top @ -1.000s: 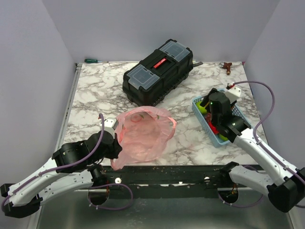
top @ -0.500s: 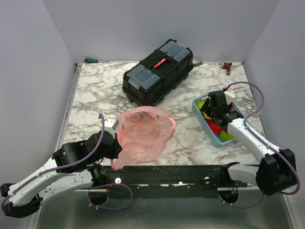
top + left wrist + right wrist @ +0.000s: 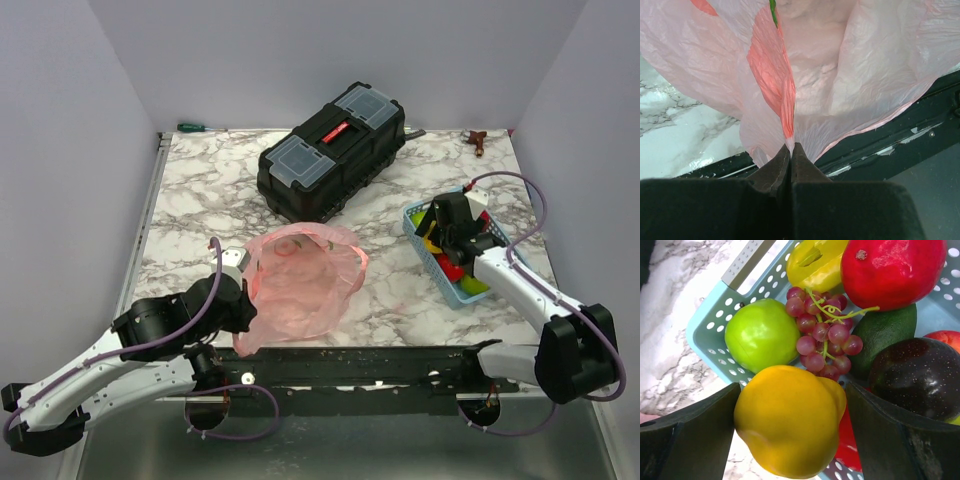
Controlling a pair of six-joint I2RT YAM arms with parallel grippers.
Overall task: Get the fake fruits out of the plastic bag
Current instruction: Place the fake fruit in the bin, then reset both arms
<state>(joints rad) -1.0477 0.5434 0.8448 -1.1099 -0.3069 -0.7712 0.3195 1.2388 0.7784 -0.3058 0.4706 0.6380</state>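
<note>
Right gripper [image 3: 792,387] releasing a yellow fruit [image 3: 790,425] over the basket [image 3: 705,325] — lowered before release; left gripper [image 3: 790,148] pinched the plastic bag [image 3: 850,75].

White left arm [image 3: 100,385] and right arm [image 3: 515,290], black joints, purple cables [image 3: 214,280], black fingers [image 3: 690,435].

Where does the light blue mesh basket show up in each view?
Top external: the basket sits centre-right.
Left wrist: not in it.
Right wrist: across most of the view, behind the yellow fruit in the right claw.
Shared landmark: marble tabletop.
</note>
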